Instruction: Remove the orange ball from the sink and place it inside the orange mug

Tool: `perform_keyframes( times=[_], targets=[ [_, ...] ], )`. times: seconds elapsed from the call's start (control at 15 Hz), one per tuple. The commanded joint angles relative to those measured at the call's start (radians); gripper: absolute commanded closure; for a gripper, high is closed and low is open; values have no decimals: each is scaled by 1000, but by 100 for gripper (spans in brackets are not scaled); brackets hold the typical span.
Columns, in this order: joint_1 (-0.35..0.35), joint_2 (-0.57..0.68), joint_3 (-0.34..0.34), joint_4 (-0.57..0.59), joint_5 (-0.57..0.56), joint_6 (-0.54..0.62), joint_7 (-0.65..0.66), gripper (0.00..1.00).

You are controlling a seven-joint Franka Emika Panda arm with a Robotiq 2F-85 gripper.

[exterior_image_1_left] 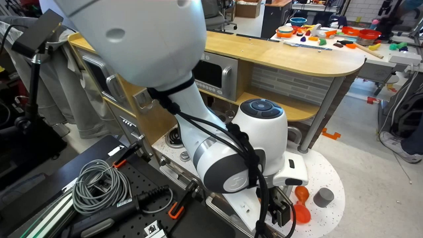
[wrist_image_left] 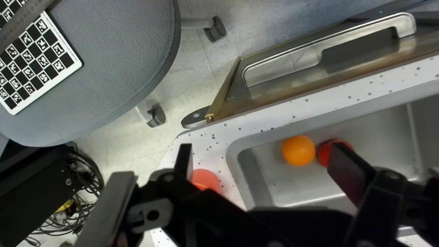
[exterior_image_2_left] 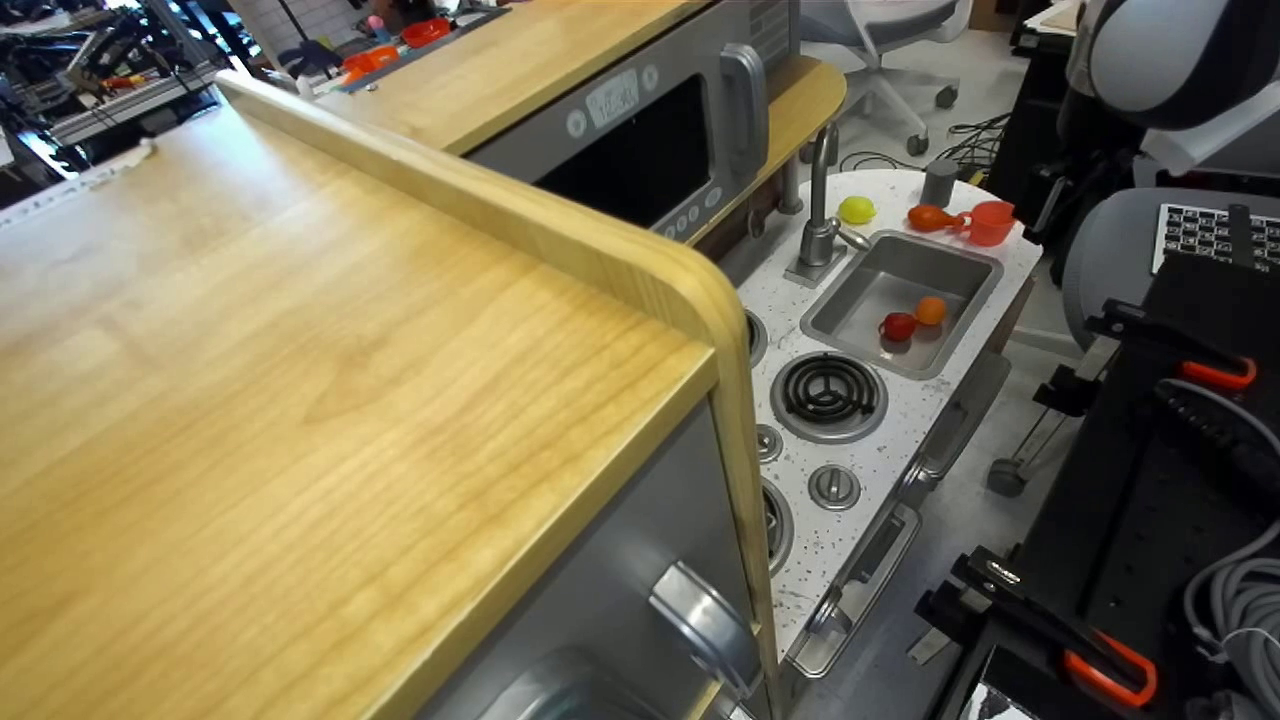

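The orange ball (exterior_image_2_left: 930, 310) lies on the floor of the silver-grey sink (exterior_image_2_left: 880, 285), beside a red ball (exterior_image_2_left: 897, 327). In the wrist view the orange ball (wrist_image_left: 298, 150) shows between the fingertips of my gripper (wrist_image_left: 264, 153), apart from both. My gripper is open and empty above the sink's end; its right finger partly covers the red ball (wrist_image_left: 324, 152). The translucent orange-red mug (exterior_image_2_left: 991, 223) stands on the counter past the sink's end; it shows partly behind the left finger (wrist_image_left: 206, 179). In an exterior view the mug (exterior_image_1_left: 302, 215) is beside my gripper (exterior_image_1_left: 280, 209); the arm hides the balls there.
A grey faucet (exterior_image_2_left: 820, 200) stands at the sink's edge. A yellow ball (exterior_image_2_left: 856, 209), an orange bulb-shaped toy (exterior_image_2_left: 932, 218) and a grey cup (exterior_image_2_left: 938, 184) are on the counter. Black burners (exterior_image_2_left: 828, 395) lie beside the sink. A wooden shelf (exterior_image_1_left: 287, 59) stands over the counter.
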Motion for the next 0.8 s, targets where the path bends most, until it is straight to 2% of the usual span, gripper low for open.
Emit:
perform_keyframes(
  times=[0.0, 0.33, 0.73],
  targets=[
    [20, 100, -7, 103, -26, -3, 47, 0],
    [4, 180, 30, 191, -21, -20, 36, 0],
    [29, 283, 36, 286, -37, -37, 31, 0]
  ],
)
